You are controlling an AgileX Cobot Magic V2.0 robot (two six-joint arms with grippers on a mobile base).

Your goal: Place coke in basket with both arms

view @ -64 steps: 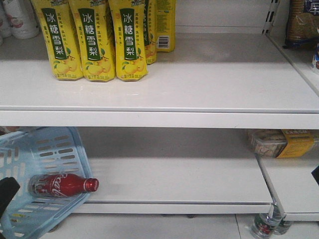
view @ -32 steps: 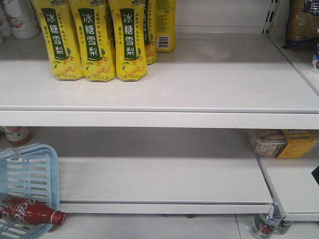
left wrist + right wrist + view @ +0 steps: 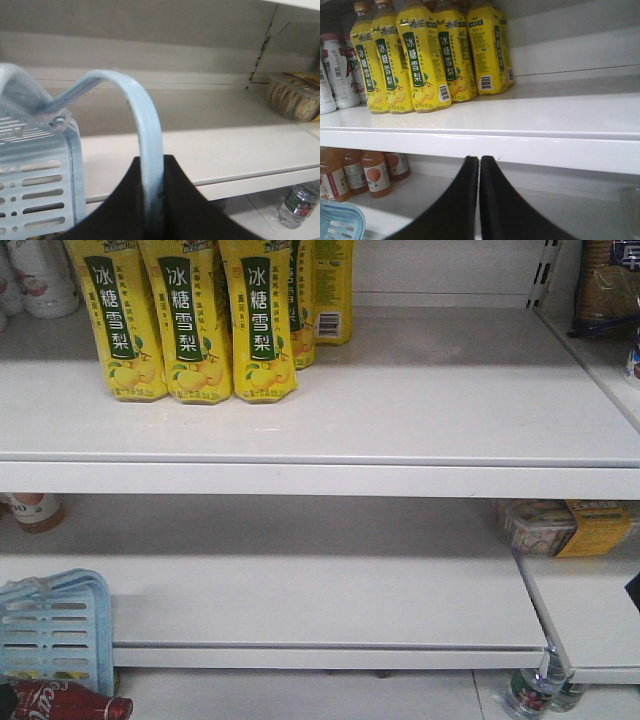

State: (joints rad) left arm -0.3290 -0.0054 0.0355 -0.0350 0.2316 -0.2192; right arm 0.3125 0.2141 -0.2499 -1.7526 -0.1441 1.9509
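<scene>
The light blue basket hangs tilted at the lower left of the front view, mostly cut off by the frame. The coke, red label and red cap, lies on its side at the basket's lower edge with its cap pointing right. My left gripper is shut on the basket's swing handle, with the slotted basket wall to its left. My right gripper is shut and empty, in front of the edge of the upper shelf. A corner of the basket shows at its lower left.
Yellow tea bottles and white bottles stand on the upper shelf. Orange drink bottles stand at the back left of the lower shelf. A cookie pack lies at its right. Water bottles stand on the bottom shelf.
The basket with the coke in it has moved left and down, almost out of the front view. An orange bottle behind it has come into view.
</scene>
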